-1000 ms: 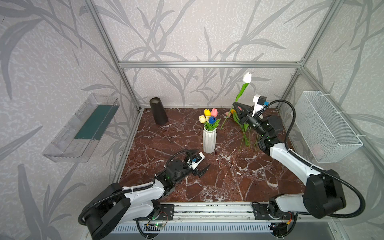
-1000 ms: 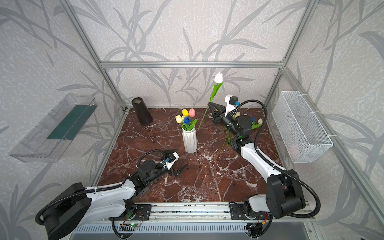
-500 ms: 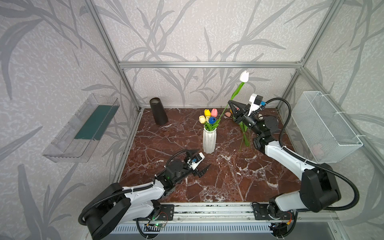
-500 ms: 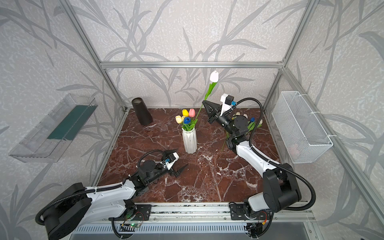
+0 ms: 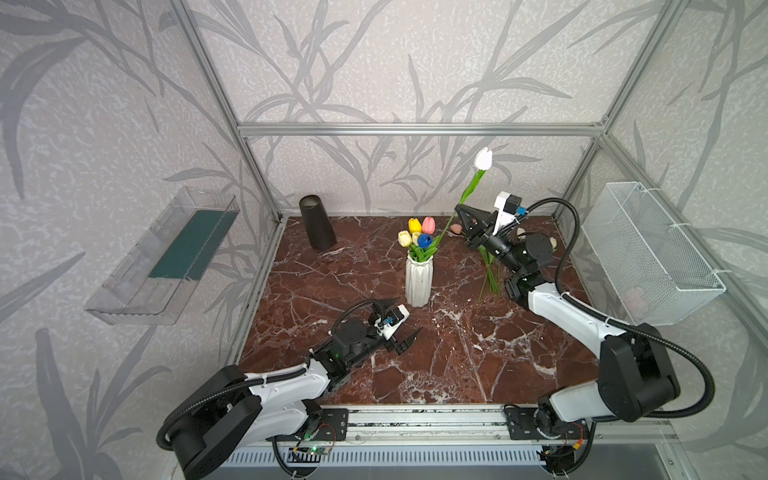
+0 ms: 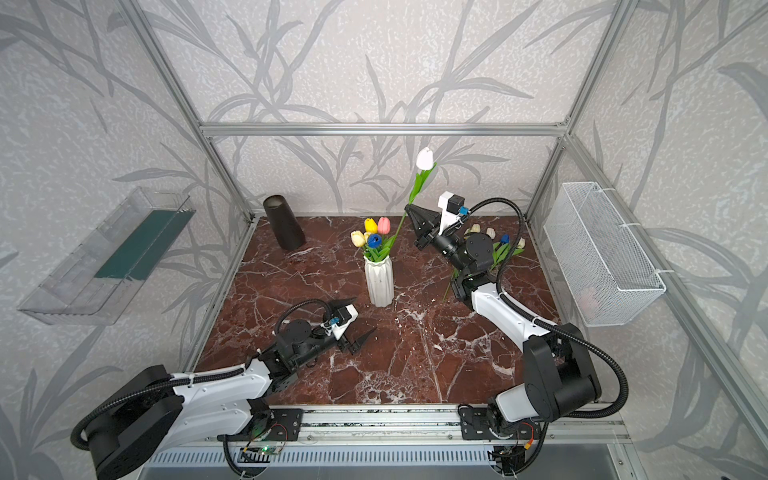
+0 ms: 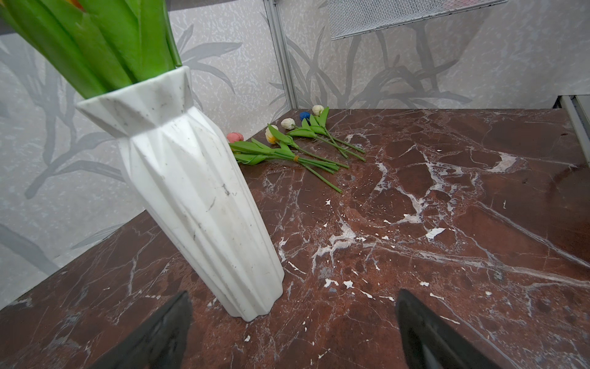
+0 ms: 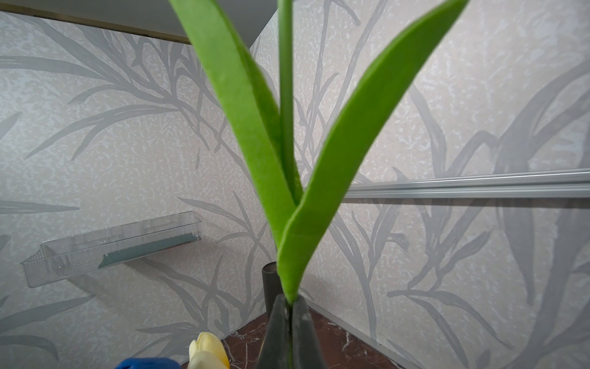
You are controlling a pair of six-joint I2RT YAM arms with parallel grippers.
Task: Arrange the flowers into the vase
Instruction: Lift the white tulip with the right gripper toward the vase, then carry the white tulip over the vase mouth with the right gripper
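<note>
Just right of the vase [image 5: 419, 280], up in the air, a white tulip [image 5: 473, 187] leans with its stem end close to the vase's mouth. It has come nearer the vase than a second ago, so I think it can go in soon. On its stem the right fingers [image 5: 467, 214] are clenched. Five tulips [image 5: 419, 235] stand in the vase. More flowers [image 7: 287, 150] lie on the bench [image 5: 457, 365] to its right. In front of the vase, the left fingers [image 5: 409, 336] are spread wide and hold nothing.

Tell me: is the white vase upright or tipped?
Upright: the white vase stands on its base on the table, holding five tulips.
</note>
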